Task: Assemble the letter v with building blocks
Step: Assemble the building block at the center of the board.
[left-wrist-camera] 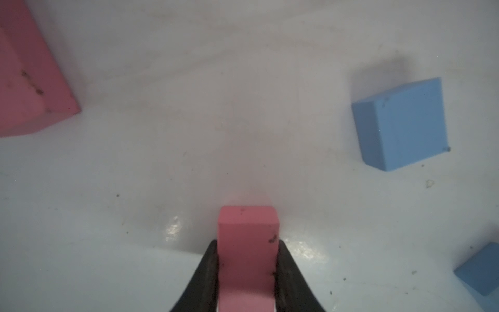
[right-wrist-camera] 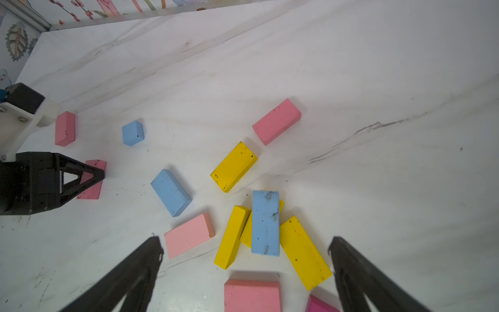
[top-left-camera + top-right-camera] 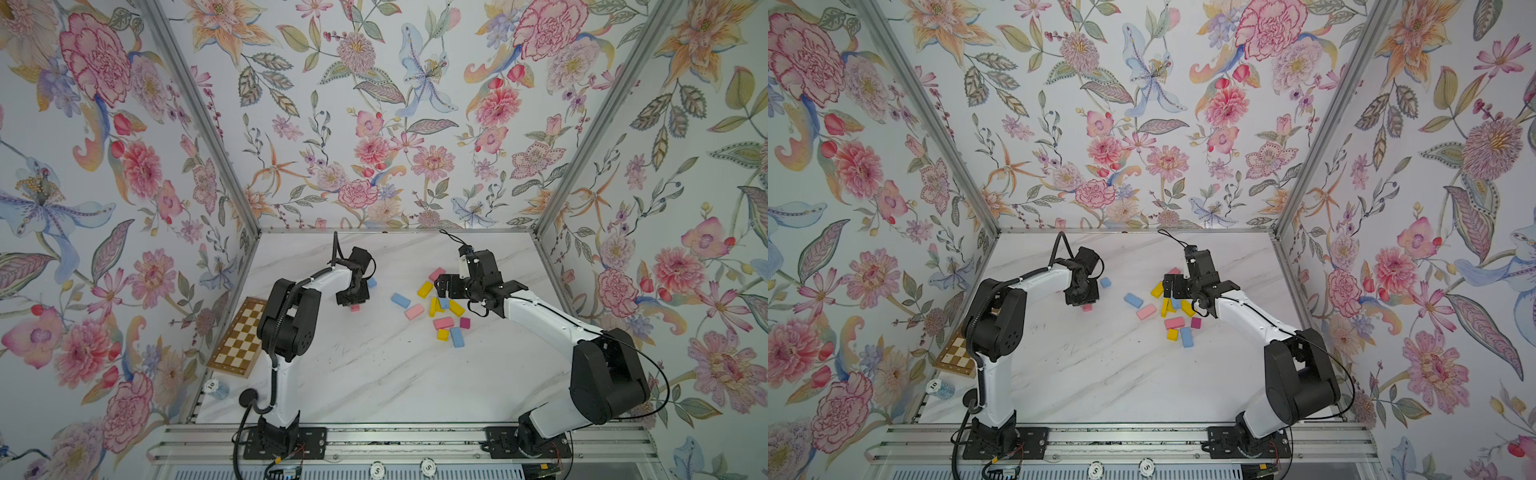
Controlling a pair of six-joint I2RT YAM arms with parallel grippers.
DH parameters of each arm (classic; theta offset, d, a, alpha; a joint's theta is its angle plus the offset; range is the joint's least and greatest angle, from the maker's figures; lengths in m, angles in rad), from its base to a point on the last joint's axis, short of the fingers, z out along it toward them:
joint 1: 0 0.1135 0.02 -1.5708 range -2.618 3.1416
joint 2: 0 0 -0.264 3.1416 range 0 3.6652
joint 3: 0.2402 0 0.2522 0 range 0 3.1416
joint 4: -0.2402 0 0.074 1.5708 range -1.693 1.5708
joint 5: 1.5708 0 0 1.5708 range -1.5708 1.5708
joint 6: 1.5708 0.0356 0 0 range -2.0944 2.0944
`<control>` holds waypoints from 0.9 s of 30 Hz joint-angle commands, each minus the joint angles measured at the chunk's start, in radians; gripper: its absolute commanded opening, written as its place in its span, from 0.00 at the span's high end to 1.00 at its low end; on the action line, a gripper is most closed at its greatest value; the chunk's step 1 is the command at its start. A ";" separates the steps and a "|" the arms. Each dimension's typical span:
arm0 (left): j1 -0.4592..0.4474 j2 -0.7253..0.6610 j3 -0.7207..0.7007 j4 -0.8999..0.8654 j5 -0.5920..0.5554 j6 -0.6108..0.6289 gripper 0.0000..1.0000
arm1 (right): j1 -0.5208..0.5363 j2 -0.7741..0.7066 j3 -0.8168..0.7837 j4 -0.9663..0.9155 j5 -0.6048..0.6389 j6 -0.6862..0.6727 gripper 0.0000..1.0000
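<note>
**Left gripper [image 1: 247, 245] grasping a pink oblong block [image 1: 248, 227] low at the marble tabletop [image 3: 374, 374].**
The block is being pinched between both narrowly set fingers, near a blue cube [image 1: 402, 124]. The right gripper [image 2: 245, 243] is being held wide open and empty above the heap of yellow, blue and pink blocks [image 3: 455, 308].

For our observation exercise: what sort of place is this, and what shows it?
Likely a robot test booth: two robot arms bolted to a metal rail, a marble-look tabletop boxed in by flowered wall panels, building blocks scattered on it.
</note>
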 commanded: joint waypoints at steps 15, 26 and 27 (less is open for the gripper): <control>0.176 -0.044 -0.028 -0.001 -0.010 -0.007 0.77 | 0.245 0.139 0.160 -0.022 0.085 -0.081 0.01; 0.212 -0.009 -0.049 0.052 0.016 -0.062 0.76 | 0.262 0.161 0.183 -0.021 0.084 -0.080 0.01; 0.213 -0.006 -0.049 0.051 0.017 -0.065 0.76 | 0.263 0.159 0.182 -0.020 0.087 -0.082 0.01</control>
